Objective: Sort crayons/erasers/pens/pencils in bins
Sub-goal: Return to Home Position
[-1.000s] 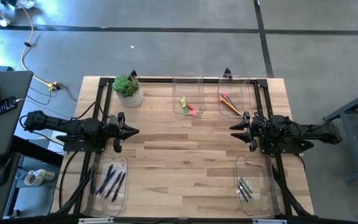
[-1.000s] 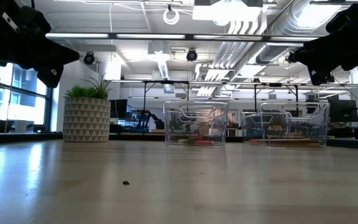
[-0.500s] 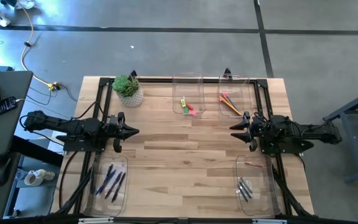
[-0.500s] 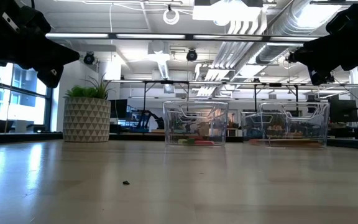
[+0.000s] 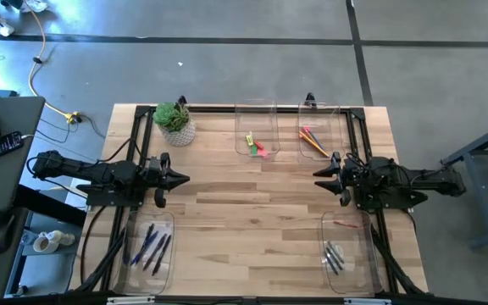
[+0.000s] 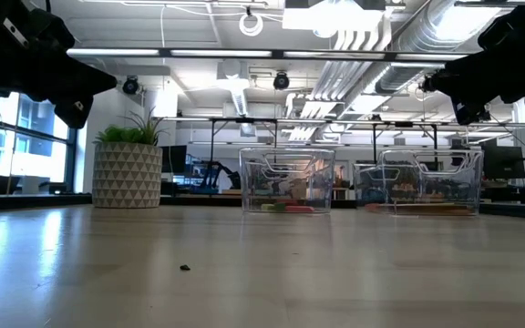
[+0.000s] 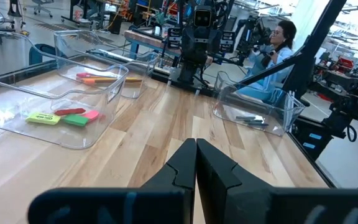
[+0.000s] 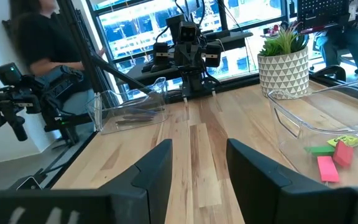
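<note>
I am watching the left gripper (image 5: 185, 179) hanging over the left side of the wooden table (image 5: 244, 212). Its two fingers (image 7: 182, 168) are pressing tight together and are holding nothing. A small potted plant (image 5: 174, 121) is sitting at the far edge, beside this arm. On the near side of the arm, the near left bin (image 5: 142, 280) is holding dark and blue pens (image 5: 151, 247).

Moving right, the far middle bin (image 5: 257, 119) is holding the erasers (image 5: 255, 146) in yellow-green, green, pink and red. They are lying well apart from the left gripper, off toward the far side. Next to it, the far right bin (image 5: 320, 117) is holding the pencils (image 5: 313, 140), which are lying near the right gripper (image 5: 316, 174), just on its far side.

The right gripper is hanging over the right side of the table, pointing at the left one. Its fingers (image 8: 154, 168) are spread apart with nothing between them. The near right bin (image 5: 350, 280) is holding a few dark sticks (image 5: 335, 257).
</note>
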`<move>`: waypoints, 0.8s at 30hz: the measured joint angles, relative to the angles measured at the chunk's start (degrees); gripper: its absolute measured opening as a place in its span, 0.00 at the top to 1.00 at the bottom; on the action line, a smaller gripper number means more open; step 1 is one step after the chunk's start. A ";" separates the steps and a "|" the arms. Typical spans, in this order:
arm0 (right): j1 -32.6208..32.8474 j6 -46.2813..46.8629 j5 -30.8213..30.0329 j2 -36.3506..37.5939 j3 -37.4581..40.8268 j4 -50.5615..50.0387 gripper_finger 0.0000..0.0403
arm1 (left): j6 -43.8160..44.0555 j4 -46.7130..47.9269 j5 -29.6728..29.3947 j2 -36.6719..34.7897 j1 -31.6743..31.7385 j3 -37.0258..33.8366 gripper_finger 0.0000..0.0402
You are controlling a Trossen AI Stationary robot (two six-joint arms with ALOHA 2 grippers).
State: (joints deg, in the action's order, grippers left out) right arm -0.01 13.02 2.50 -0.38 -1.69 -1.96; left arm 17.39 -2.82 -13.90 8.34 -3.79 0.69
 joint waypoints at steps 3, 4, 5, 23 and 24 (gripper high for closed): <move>0.00 0.00 0.00 0.00 0.00 0.00 0.64 | 0.00 0.00 -0.01 0.00 0.00 0.00 1.00; 0.00 0.00 0.00 0.00 0.00 0.01 0.64 | 0.00 0.01 0.01 0.00 0.00 0.00 1.00; 0.00 0.00 0.00 -0.01 0.00 -0.01 0.64 | 0.00 0.01 0.01 0.00 0.00 0.00 1.00; 0.00 0.00 0.00 -0.02 0.00 -0.01 0.64 | 0.00 0.01 0.01 0.00 0.00 0.00 1.00; 0.00 0.00 0.00 -0.01 0.00 -0.01 0.64 | 0.00 0.01 -0.01 0.00 0.00 0.00 1.00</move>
State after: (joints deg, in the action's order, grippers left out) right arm -0.01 13.02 2.50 -0.39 -1.69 -1.98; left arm 17.39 -2.81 -13.91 8.34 -3.79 0.69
